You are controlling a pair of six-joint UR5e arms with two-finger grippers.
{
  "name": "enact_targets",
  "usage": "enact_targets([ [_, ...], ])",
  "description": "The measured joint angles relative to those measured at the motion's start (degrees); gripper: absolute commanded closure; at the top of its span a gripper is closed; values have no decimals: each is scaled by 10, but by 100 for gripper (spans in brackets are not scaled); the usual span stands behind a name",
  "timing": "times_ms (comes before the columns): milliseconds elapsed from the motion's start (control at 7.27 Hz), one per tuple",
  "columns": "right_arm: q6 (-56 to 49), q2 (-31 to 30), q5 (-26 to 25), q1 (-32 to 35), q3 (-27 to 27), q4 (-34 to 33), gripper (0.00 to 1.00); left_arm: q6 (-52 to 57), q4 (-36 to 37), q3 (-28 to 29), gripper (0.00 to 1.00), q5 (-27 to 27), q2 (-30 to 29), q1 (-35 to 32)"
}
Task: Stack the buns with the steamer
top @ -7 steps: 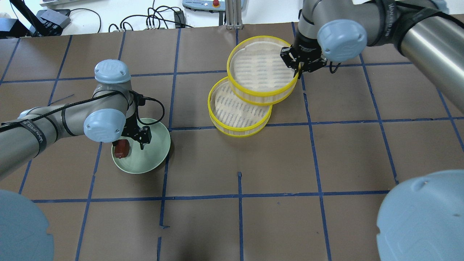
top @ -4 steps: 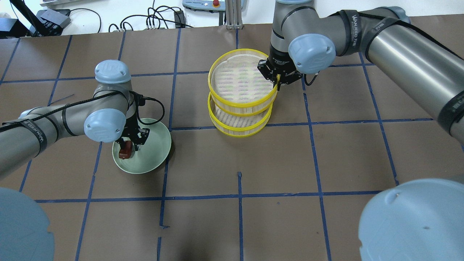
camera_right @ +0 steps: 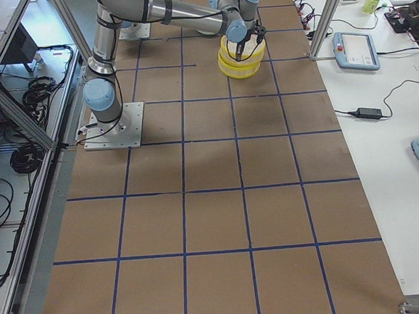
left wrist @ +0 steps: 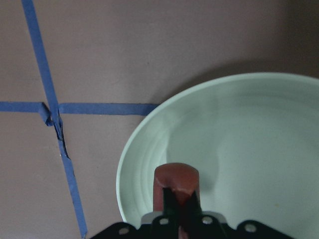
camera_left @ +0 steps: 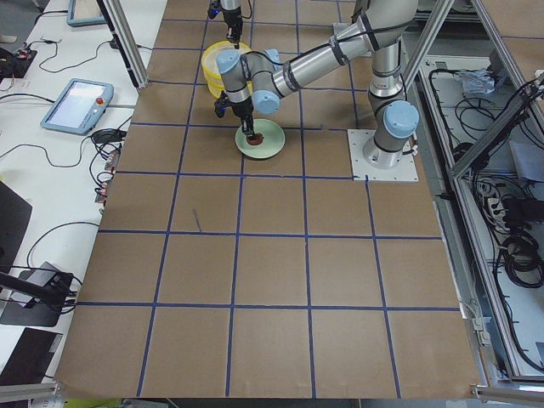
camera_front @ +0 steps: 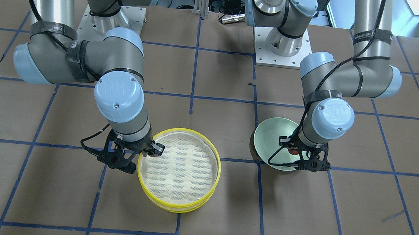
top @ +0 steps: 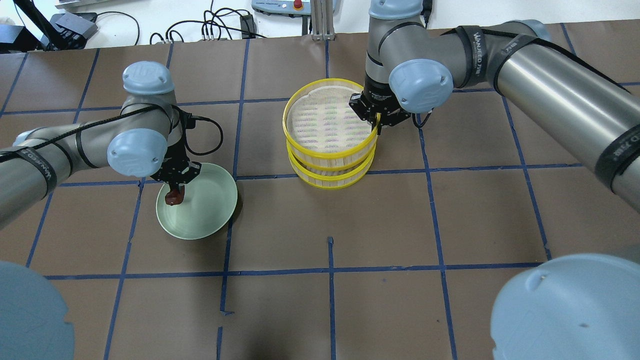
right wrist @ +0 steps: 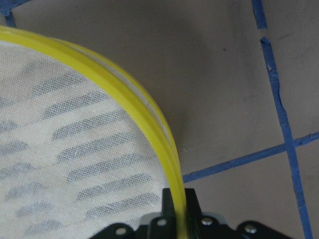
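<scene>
My left gripper (top: 176, 191) is shut on the reddish-brown oval bun (top: 173, 198) and holds it upright over the left part of the pale green plate (top: 205, 210). In the left wrist view the bun (left wrist: 175, 180) stands between my fingers over the plate's rim (left wrist: 130, 154). My right gripper (top: 376, 127) is shut on the right rim of the upper yellow steamer tray (top: 325, 120). That tray sits over the lower yellow steamer tray (top: 330, 177), slightly offset. The rim (right wrist: 149, 114) shows in the right wrist view. The white bun is out of view.
The brown table has a grid of blue tape (top: 330, 270). Cables and a pendant (top: 280, 6) lie beyond the far edge. In the front-facing view the stacked trays (camera_front: 179, 167) are left of the plate (camera_front: 267, 137).
My right gripper carried the upper tray left and toward me until it sits over the lower tray. My left gripper closed on the reddish-brown bun.
</scene>
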Motion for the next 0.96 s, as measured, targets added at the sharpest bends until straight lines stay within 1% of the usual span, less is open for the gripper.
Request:
enact_targets([
  [138,-1,0,1,0,5,0,91,-47,-20,20,99,-81,5,-2],
  [275,-2,0,3,0,9,0,90,-112,-28,35,99,-178,8,-4],
  [412,-3,0,3,1,11,-1,71,-184,-28,48,99,-272,9,-4],
  [550,-2,0,4,1,12,-1,51,-260,-19,65,99,-348,7,-4],
  [688,-1,-1,5,1,14,-1,19,-331,-9,83,98,-403,2,-4],
  [825,0,-1,6,0,17,-1,1,-391,-3,94,95,-450,-4,-5],
  [962,-4,-1,6,-2,17,-1,0,-441,8,97,70,-505,-11,-6],
])
